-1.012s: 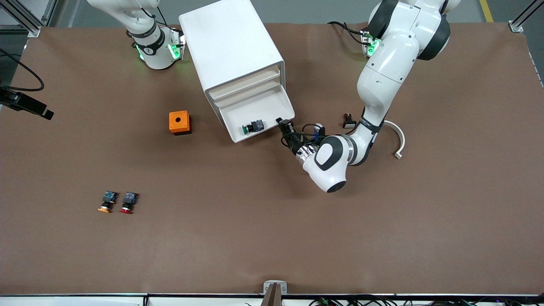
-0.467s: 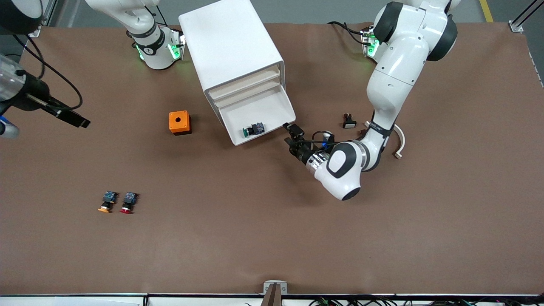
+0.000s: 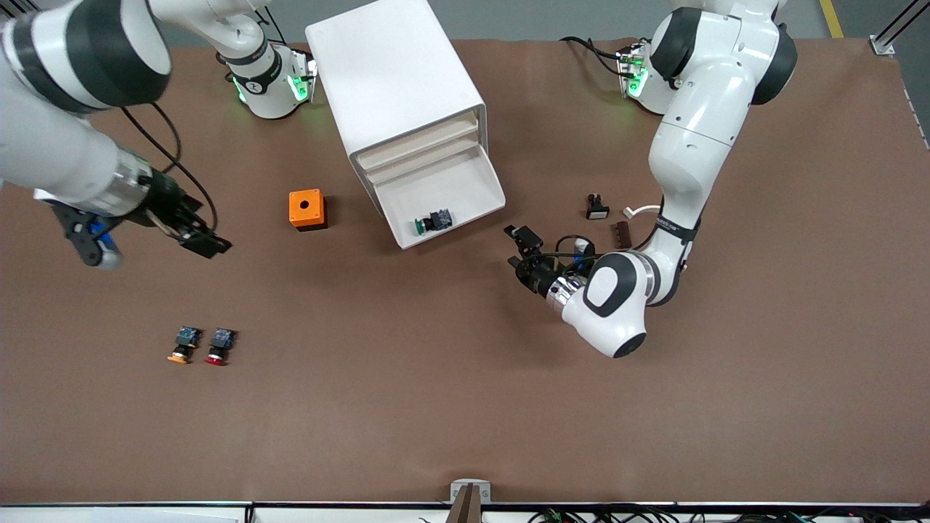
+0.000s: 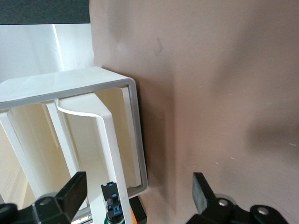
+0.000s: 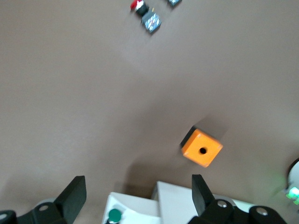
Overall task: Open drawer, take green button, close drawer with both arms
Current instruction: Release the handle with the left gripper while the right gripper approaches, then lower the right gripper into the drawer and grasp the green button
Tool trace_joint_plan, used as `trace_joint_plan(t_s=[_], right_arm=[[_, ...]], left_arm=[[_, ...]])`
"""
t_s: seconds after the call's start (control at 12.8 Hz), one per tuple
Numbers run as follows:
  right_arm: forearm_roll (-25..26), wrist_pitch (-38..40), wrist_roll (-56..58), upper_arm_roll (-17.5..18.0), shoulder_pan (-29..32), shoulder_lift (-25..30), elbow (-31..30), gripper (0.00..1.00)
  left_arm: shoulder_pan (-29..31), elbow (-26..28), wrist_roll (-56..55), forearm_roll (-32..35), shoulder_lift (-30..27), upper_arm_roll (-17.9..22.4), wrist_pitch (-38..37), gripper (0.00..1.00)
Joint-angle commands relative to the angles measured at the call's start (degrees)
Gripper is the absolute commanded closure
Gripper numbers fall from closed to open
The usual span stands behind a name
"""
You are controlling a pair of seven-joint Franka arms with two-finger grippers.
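The white cabinet stands near the arm bases, and its lowest drawer is pulled open. The green-capped button lies in the drawer by its front rim. It also shows in the left wrist view and the right wrist view. My left gripper is open and empty, low over the table beside the drawer's front corner, toward the left arm's end; its own view shows the drawer ahead. My right gripper is open and empty, over the table beside the orange box.
An orange box with a hole sits beside the drawer, toward the right arm's end. An orange-capped button and a red-capped button lie nearer the front camera. A small black and white part and a brown piece lie by the left arm.
My left gripper has drawn back from the drawer's front corner, apart from it. My right arm has swung in from the table's end toward the orange box. The drawer stays open.
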State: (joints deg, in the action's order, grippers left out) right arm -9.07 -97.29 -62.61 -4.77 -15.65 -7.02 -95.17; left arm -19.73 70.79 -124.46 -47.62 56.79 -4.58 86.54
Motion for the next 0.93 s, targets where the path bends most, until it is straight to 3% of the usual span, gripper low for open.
trace_joint_plan(t_s=[0.0,0.39,0.62,0.86], right_arm=[[-3.3,-2.0,-7.9,-0.5,-2.8,-3.2,1.0,0.0],[-7.7,-6.4,-16.0,-0.5,-6.2,-6.7,0.9,0.0],[-8.0,-10.5,-21.8,-0.5,-9.5,-9.5,0.4,0.0],[-8.3,-14.3,-28.2,-0.5,-13.9,-12.3,0.3,0.0]], left_arm=[[2.1,-0.3,3.1,4.7,-2.2,0.4,-0.8,0.01],[6.5,-0.3,3.3,13.6,-7.6,0.0,-3.0,0.01],[6.5,-0.3,3.5,16.8,-11.0,0.1,-3.0,0.01],[5.8,-0.4,5.5,24.7,-12.9,0.1,-3.0,0.01]])
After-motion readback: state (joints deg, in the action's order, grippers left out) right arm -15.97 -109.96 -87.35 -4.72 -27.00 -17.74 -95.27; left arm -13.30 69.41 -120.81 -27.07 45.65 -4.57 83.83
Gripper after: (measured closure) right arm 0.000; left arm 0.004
